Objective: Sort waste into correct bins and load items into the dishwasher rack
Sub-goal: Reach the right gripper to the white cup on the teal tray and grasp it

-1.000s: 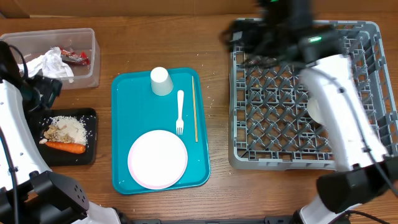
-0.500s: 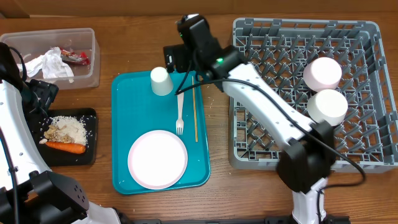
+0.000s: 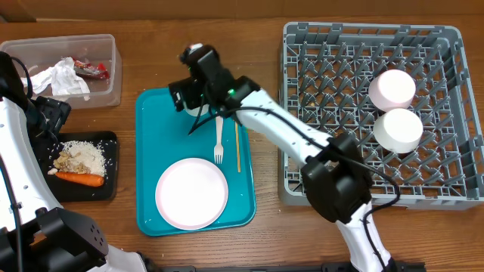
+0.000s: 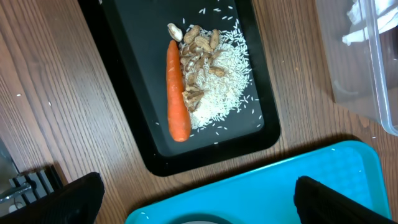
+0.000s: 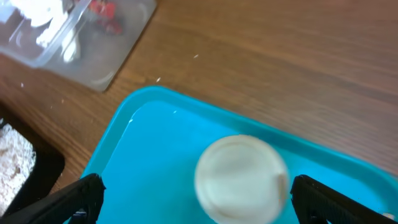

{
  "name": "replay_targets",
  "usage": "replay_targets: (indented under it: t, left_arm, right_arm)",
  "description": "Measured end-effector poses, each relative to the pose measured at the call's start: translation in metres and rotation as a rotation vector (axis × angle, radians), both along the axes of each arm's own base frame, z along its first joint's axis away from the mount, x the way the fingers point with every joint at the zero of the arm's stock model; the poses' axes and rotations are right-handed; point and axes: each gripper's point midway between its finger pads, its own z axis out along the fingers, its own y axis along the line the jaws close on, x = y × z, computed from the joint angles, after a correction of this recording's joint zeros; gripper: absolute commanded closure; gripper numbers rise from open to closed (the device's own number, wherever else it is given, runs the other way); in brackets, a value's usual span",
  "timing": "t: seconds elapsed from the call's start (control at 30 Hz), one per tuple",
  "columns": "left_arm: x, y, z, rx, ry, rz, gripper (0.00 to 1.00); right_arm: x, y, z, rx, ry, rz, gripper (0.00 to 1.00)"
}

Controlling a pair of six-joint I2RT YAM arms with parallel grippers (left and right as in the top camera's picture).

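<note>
My right gripper (image 3: 193, 92) is open and hangs over the small white cup (image 5: 241, 179), which stands upside down on the teal tray between the open fingers (image 5: 196, 190). The cup is hidden under the gripper in the overhead view. The plate (image 3: 191, 193), fork (image 3: 218, 136) and wooden stick (image 3: 237, 143) lie on the tray. Two white bowls (image 3: 392, 88) (image 3: 398, 128) sit upside down in the grey rack (image 3: 355, 198). My left gripper (image 3: 47, 113) is open and empty (image 4: 199, 202) beside the black tray (image 4: 124, 124).
The clear tub (image 3: 106, 91) at the back left holds the napkin (image 3: 60, 78) and red wrapper (image 3: 94, 69). The black tray holds the carrot (image 4: 177, 93), rice (image 4: 221, 81) and scraps. The teal tray (image 3: 162, 136) lies between the bins and the rack.
My right arm swung left from over the rack to above the cup on the teal tray. The two bowls came into view in the rack. The left arm has not moved.
</note>
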Motion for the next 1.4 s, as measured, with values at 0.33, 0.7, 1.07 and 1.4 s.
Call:
replay_targets:
  t: [0.33,0.7,1.07,1.4]
  left_arm:
    - [0.000,0.000,0.000,0.000,0.000,0.000,0.00]
    - [0.000,0.000,0.000,0.000,0.000,0.000,0.00]
    - [0.000,0.000,0.000,0.000,0.000,0.000,0.00]
    - [0.000,0.000,0.000,0.000,0.000,0.000,0.00]
  right_arm:
    - [0.005,-0.004,-0.031,-0.067,0.002,-0.027,0.00]
    - [0.009,-0.004,-0.036,-0.072,-0.007,-0.037,0.00]
    - [0.017,0.010,-0.044,-0.030,-0.046,-0.029,0.00]
    - [0.016,0.008,-0.047,-0.041,-0.037,-0.030,0.00]
